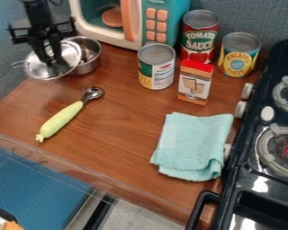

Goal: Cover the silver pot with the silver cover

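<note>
Pincer (50, 60): at the upper left, pointing down, fingers closed on the lid's middle
Table (119, 130): brown wood
Stove (241, 179): black, along the table's right side
Microwave (170, 6): teal and cream, at the back
Cloth (191, 143): pale teal, folded, near the stove
Pot (89, 65): silver, beside the microwave, partly uncovered
Lid (38, 69): silver, tilted, off-centre, overlapping the pot in view
Cans (155, 72): three, around the box
Box (194, 85): red-topped, upright
Scoop (62, 119): green-handled, lying in front of the pot
</note>
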Tool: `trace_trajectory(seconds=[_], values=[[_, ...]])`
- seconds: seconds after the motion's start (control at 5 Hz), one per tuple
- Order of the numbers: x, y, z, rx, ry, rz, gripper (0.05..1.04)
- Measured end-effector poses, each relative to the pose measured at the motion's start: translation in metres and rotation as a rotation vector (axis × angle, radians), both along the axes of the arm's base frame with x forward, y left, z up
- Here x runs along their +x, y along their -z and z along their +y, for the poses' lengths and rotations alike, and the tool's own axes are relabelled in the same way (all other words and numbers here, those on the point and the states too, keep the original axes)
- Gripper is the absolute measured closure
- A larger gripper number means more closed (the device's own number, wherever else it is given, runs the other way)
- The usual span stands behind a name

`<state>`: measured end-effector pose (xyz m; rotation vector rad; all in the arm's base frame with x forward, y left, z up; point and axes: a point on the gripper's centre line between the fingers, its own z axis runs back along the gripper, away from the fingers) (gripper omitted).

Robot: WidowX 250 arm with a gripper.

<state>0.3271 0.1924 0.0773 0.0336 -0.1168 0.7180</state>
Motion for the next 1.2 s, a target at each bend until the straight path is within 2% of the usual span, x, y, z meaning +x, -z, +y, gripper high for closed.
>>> trace_trajectory(seconds=[0.2, 0.6, 1.0, 1.2], values=[[0.015, 0.007, 0.005, -0.029, -0.018, 0.022, 0.811], [0.036, 0.021, 0.008, -0.045, -0.030, 0.057, 0.811], [0.051, 0.022, 0.004, -0.060, -0.020, 0.058, 0.811], [0.062, 0.013, -0.001, -0.051, 0.004, 0.032, 0.811]])
